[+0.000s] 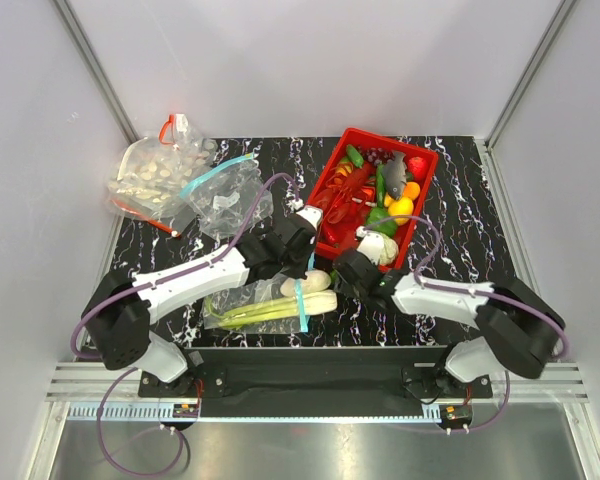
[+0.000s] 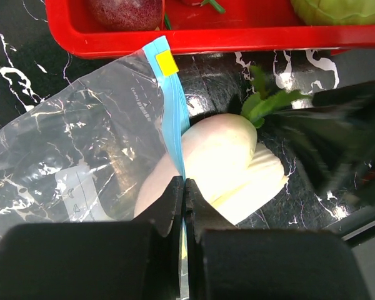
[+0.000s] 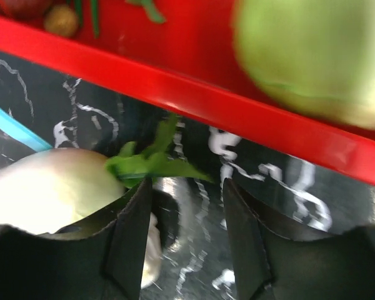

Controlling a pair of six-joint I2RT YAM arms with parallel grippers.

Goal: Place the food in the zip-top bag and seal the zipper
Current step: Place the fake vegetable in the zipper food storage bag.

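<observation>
The zip-top bag (image 1: 250, 312) lies flat at the front middle with most of the leek (image 1: 265, 314) inside. Its teal zipper (image 2: 174, 119) has a yellow tab at the far end. My left gripper (image 2: 185, 187) is shut on the zipper; in the top view it (image 1: 302, 268) hangs over the bag's mouth. A white radish (image 2: 222, 150) lies across the mouth, part under the plastic, its green top sticking out. The leek's white end, sticking out of the bag, lies beside it. My right gripper (image 3: 184, 219) is open and empty beside the radish's leaves (image 3: 150, 164).
The red basket (image 1: 428, 190) with fish, yellow, red and green produce stands just behind both grippers; its rim (image 3: 175, 87) is close to the right fingers. At the back left lie another clear bag with a blue strip (image 1: 225, 195) and the red-zipper bag (image 1: 150, 175).
</observation>
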